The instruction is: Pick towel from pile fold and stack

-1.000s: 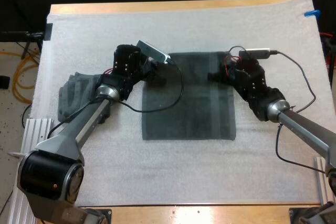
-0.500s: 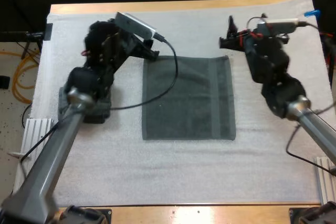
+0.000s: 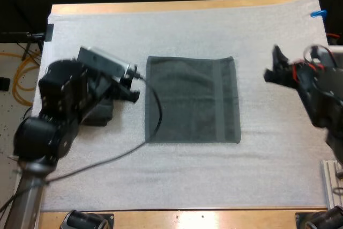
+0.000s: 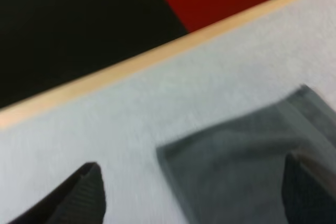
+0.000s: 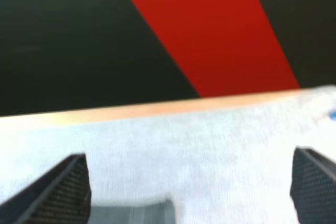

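Left gripper [image 3: 131,86] stands open and empty just beside the left edge of the towel [image 3: 192,100]. The right gripper [image 3: 274,67], likewise open and empty, hangs well off its right edge. The towel lies flat and square at the middle of the mat [image 3: 187,175], touched by neither gripper, evidently laid out so each can take a side for folding.

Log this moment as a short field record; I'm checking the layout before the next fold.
towel: one flat rectangle, mid-mat, nothing gripping it
mat: white, under the towel
left gripper: open, just off the towel's left side, clear of it
right gripper: open, off the towel's right side, well apart from it
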`<action>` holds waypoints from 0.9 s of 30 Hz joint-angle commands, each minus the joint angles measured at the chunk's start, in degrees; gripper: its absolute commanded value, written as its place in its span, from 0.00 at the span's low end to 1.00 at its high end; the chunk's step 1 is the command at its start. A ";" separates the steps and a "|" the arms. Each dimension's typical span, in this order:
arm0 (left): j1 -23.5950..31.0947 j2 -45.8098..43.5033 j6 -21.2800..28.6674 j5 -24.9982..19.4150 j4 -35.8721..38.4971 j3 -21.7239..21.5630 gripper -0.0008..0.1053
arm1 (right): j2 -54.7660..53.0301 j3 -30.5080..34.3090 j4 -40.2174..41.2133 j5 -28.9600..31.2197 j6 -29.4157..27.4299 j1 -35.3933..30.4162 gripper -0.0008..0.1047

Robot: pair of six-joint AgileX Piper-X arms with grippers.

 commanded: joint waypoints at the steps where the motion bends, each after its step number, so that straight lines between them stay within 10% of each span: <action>1: 0.16 -1.45 -1.28 0.24 2.88 0.37 0.64 | -1.80 -0.53 14.15 -0.03 1.67 -0.49 0.72; 14: 0.16 -19.41 -14.51 5.94 9.67 19.73 0.64 | -11.34 6.35 37.03 -20.71 12.90 -0.49 0.72; 27: 0.16 -21.17 -17.38 7.97 7.60 27.65 0.64 | 2.15 31.84 -1.53 -38.27 29.45 -0.49 0.72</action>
